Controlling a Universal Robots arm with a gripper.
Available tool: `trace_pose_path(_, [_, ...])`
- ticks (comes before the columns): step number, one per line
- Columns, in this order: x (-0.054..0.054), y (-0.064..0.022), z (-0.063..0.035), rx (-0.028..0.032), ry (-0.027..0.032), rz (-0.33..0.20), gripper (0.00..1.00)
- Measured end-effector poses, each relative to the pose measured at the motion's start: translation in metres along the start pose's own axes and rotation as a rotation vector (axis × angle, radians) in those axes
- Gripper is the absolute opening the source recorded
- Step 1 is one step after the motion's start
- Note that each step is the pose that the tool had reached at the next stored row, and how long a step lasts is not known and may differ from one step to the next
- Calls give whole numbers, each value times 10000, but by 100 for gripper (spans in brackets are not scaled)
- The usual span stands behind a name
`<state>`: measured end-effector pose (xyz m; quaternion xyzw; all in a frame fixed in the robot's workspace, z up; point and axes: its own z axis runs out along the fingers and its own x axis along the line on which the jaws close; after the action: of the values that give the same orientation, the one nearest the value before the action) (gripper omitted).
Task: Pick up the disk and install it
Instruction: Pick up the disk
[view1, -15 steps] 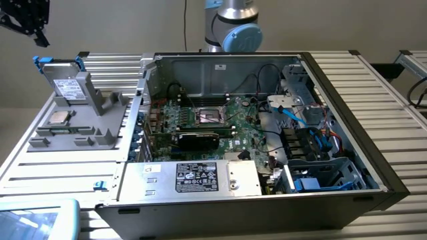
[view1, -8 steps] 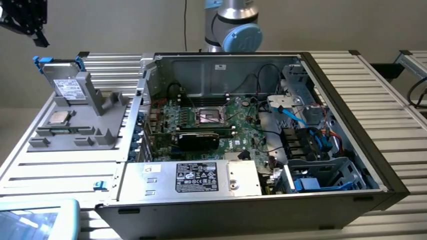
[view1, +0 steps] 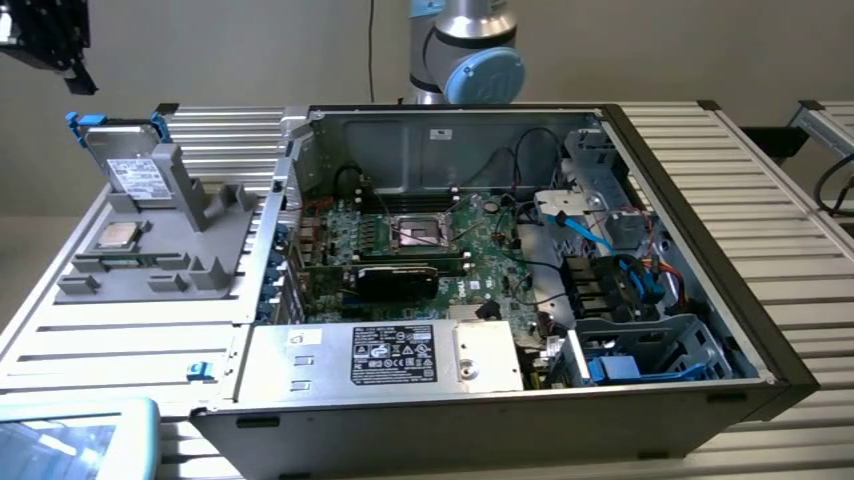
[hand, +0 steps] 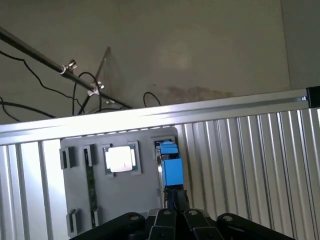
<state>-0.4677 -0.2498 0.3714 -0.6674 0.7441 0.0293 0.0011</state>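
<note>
The disk stands upright in a slot of the grey fixture on the exterior view's left. Its silver face carries a white label, and its blue carrier ends in tabs at the top corners. My gripper hangs high above and a little to the left of it, well apart. In the wrist view the disk shows edge-on as a blue block on the fixture. My gripper points down toward it, shut, its dark fingers pressed together with nothing between them.
A square silver processor chip lies on the fixture near the disk. The open computer case holds the motherboard, a power supply and a drive cage with another blue-framed unit. The arm's base stands behind the case.
</note>
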Motion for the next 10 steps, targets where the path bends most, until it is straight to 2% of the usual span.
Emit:
trace_pose_path(5, [0,0,1,-25,54,-858,11])
trace_pose_path(7, [0,0,1,-24,84,-887,11])
trace_pose_path(10, [0,0,1,-24,84,-892,11])
